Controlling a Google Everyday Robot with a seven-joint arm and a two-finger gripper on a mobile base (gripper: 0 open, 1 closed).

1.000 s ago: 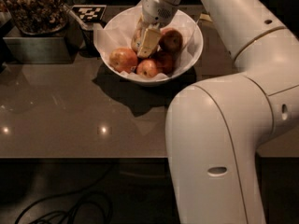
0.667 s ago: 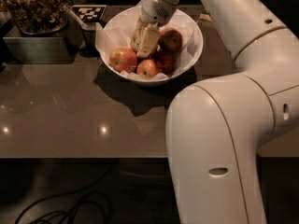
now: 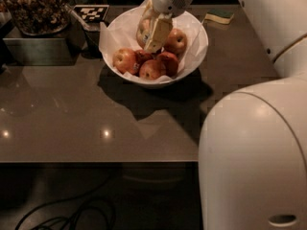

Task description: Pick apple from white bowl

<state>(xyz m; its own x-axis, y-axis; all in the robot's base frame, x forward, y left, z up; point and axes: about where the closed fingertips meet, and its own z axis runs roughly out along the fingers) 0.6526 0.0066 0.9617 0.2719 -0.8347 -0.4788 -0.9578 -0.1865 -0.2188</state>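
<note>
We see the gripper (image 3: pixel 149 38) at the end of the white arm (image 3: pixel 254 152), hanging over the back half of the white bowl (image 3: pixel 201 47), about level with its rim. It pinches an apple (image 3: pixel 141 30). One cream finger (image 3: pixel 157 32) lies across the fruit's right side, and the reddish-yellow skin shows to the left of it. We cannot make out the other finger behind the fruit. The held apple sits above the rest of the fruit and inside the bowl's outline.

The bowl stands on the brown glossy counter (image 3: pixel 96 109), toward its far edge, and is lined with crumpled white paper (image 3: pixel 109 40). In it we count four more apples (image 3: pixel 125 60): one at the left, two at the front touching each other, and one at the right just beside the gripper. A smaller reddish piece is wedged between them.

To the left of the bowl stands a dark container of nuts (image 3: pixel 33 6), and a black-and-white marker card (image 3: pixel 91 12) lies between the two. A green and yellow sponge (image 3: pixel 218 17) lies behind the bowl on the right. Dark cables (image 3: pixel 62 214) lie on the floor below the counter's front edge.
</note>
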